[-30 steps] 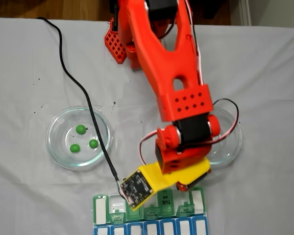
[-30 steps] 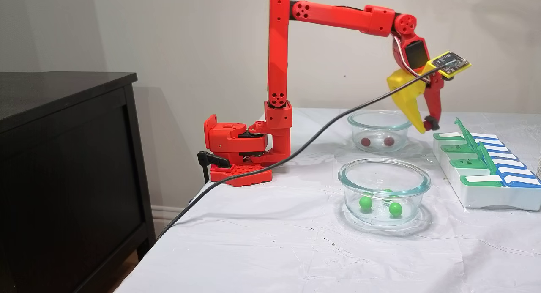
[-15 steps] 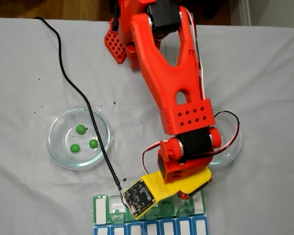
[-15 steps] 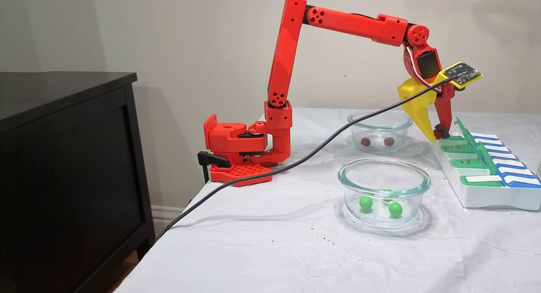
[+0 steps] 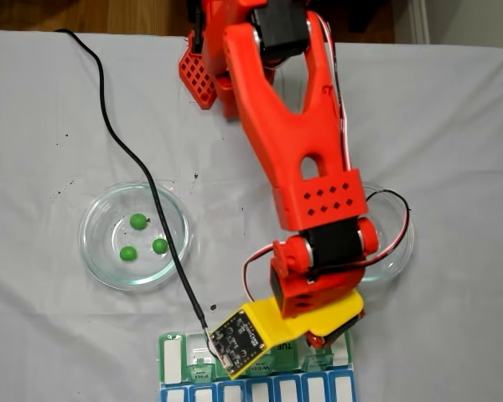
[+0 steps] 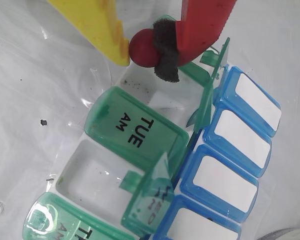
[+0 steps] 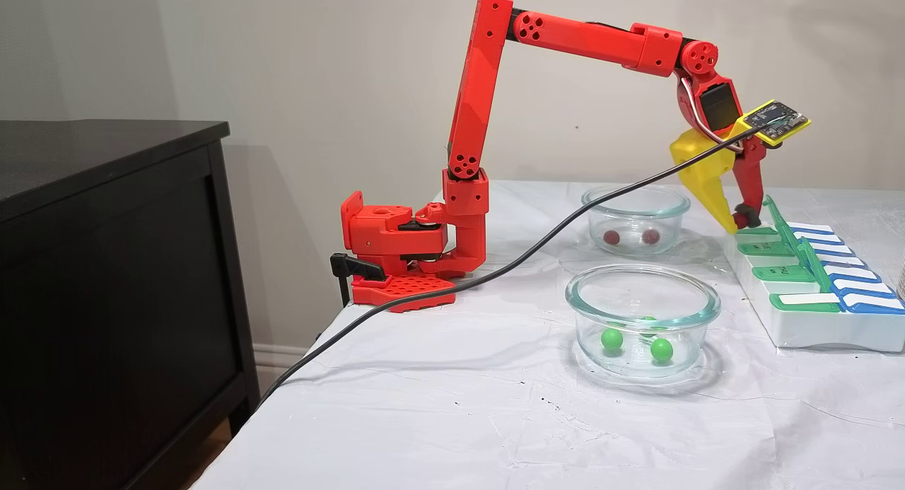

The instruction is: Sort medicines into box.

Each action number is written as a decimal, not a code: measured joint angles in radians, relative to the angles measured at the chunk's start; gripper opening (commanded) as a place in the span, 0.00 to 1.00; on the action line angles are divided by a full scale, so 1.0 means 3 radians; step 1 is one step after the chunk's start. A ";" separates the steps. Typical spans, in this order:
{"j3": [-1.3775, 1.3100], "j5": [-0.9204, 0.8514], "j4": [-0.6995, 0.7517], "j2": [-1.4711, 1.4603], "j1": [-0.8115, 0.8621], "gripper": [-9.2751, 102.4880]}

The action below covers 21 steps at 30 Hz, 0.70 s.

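One red pill [image 6: 144,47] sits pinched in your end effector [image 6: 140,52], the yellow finger on one side and the red finger's dark pad on the other, closed just to the pill's width. In the wrist view it hangs over an open white compartment second from the end of the box [image 6: 140,165], beside the shut green lid marked TUE [image 6: 135,131]. In the side fixed view the end effector [image 7: 734,225] is at the box's [image 7: 813,320] far end, close above the green lids.

Two more red pills [image 7: 612,236] wait in the far glass dish [image 7: 635,201], and three green pills [image 5: 138,221] lie in the near dish [image 5: 92,243] on the tabletop [image 7: 424,405].

To place this pill well, you should centre it over the open well, clear of the raised lid just beside it, and lower before letting go. The ball looks likely to bounce or roll off a rim, so open the fingers slowly and only slightly.
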 measured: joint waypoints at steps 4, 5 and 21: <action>0.0000 0.0000 -0.0031 0.0000 0.0000 0.08; 0.0000 0.0000 -0.0072 0.0000 0.0000 0.08; 0.0000 -0.0010 -0.0235 0.0000 -0.0031 0.19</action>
